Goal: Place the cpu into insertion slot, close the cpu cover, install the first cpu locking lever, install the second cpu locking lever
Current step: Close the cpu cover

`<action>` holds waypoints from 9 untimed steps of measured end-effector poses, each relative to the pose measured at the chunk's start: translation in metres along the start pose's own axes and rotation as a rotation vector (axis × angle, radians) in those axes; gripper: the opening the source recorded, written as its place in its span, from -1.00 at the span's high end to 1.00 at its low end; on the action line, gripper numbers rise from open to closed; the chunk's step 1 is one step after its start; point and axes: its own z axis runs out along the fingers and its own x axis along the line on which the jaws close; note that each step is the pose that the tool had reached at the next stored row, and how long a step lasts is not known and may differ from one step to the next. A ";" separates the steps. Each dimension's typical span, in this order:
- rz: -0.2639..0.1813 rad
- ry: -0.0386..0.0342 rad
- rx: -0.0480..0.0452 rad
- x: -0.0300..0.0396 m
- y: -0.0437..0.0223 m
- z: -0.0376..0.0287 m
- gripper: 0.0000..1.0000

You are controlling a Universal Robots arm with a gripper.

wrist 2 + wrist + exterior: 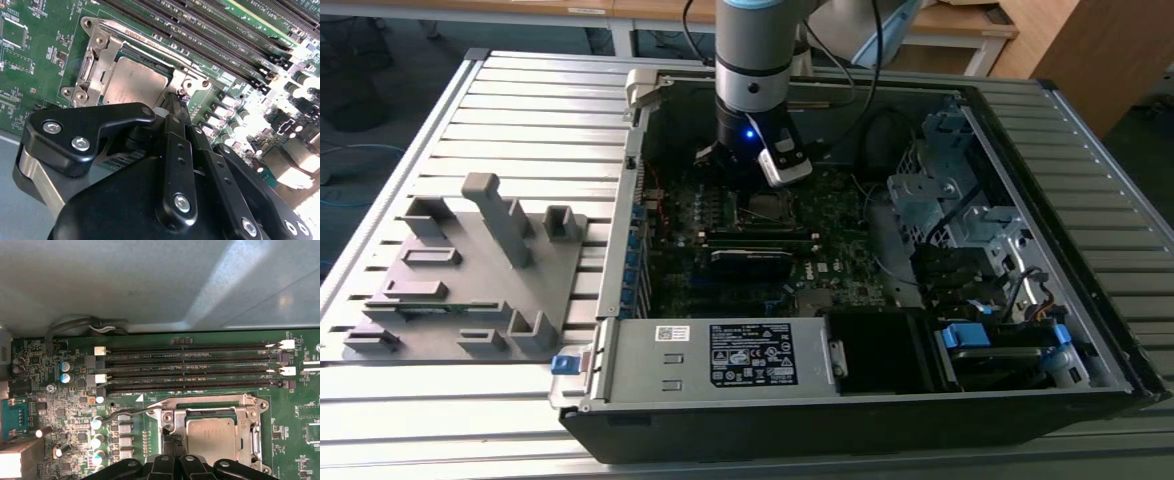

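Observation:
The cpu (134, 86) (212, 438), a flat grey-silver square, lies in the insertion slot (767, 208) on the green motherboard. The cpu cover (98, 54) (251, 421), a thin silvery frame, lies flat over it, and the chip shows through its window. A thin wire locking lever (125, 413) runs along the socket's edge nearest the memory slots and sticks out past its corner. My gripper (172, 101) (170, 441) (769, 188) hangs low over the socket, its black fingers together, their tips at the cover's edge beside the chip. The gripper body hides part of the socket.
Long black memory slots (190, 365) (210, 40) run beside the socket. Capacitors (96, 441) stand close to it. A grey box with a white label (720, 355) fills the case's front, and drive cages (947, 190) are at the exterior view's right. A grey fixture (467, 270) sits outside the case.

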 end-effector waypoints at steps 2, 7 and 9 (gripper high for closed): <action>0.000 0.0001 0.0003 0.0000 -0.0001 0.0002 0.80; 0.000 -0.0008 -0.0011 -0.0001 0.0002 -0.0005 0.80; 0.000 -0.0011 -0.0018 -0.0003 0.0003 -0.0037 0.80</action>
